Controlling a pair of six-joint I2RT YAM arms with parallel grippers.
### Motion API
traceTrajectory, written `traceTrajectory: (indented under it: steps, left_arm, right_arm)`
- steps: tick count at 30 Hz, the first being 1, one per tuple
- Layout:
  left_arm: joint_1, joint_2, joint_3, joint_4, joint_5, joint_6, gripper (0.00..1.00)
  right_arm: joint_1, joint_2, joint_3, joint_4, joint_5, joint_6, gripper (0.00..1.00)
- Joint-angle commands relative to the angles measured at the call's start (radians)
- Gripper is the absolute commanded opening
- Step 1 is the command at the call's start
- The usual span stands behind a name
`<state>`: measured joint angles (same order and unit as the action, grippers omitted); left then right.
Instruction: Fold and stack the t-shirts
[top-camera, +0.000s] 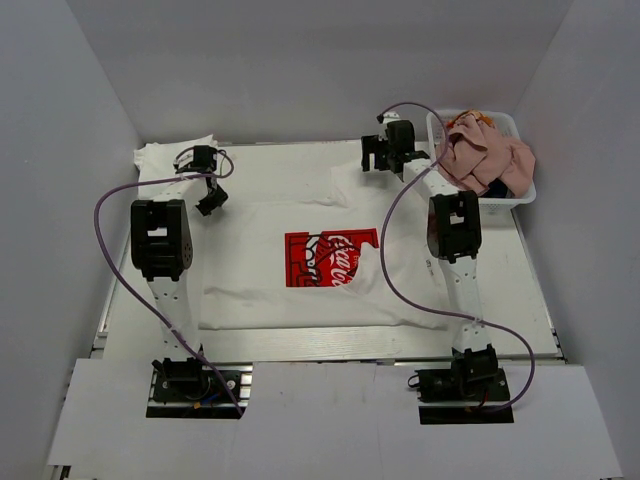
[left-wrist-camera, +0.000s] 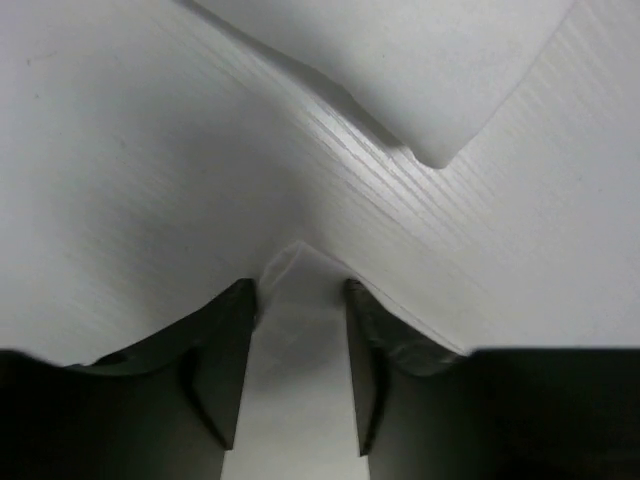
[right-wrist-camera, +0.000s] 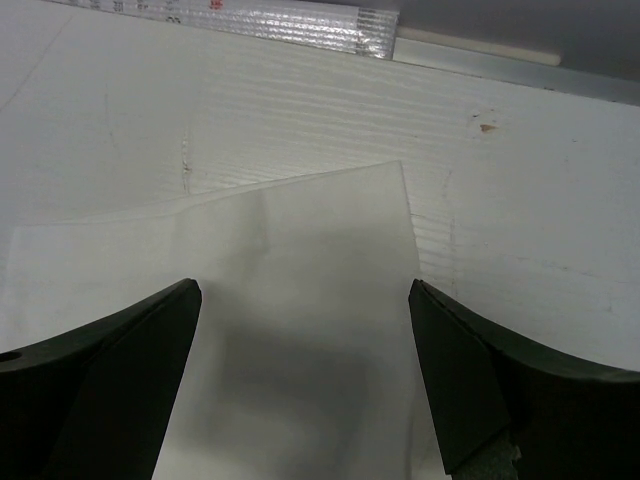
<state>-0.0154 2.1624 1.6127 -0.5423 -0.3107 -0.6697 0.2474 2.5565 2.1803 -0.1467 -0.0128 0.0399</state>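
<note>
Top external view: noted left arm (top-camera: 160, 240) stretched forward to the far left, left gripper (top-camera: 210, 200) tipped down at the left edge of the white cloth t-shirt with red square Coca-Cola print (top-camera: 260, 270). Found jaws nearly closed, pinching a peak of that cloth. Recorded right arm (top-camera: 455, 225) reaching far right, right gripper (top-camera: 383, 155) spread wide over a shirt corner, gripping nothing. Logged shirt flat at centre of white table (top-camera: 520, 300), long axis left to right; collar end not discernible.
</note>
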Motion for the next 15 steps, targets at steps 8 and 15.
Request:
traceTrajectory:
  steps: [8,15]
  left_arm:
    - [-0.003,0.017,-0.027,0.002,0.094,-0.001,0.00]
    - [-0.003,-0.016,-0.065,0.013,0.125,-0.001,0.00]
  right_arm:
    - [0.010,0.148,0.208,0.023,0.002,0.012,0.90]
    - [0.030,0.136,0.182,-0.022,-0.024,-0.069,0.79]
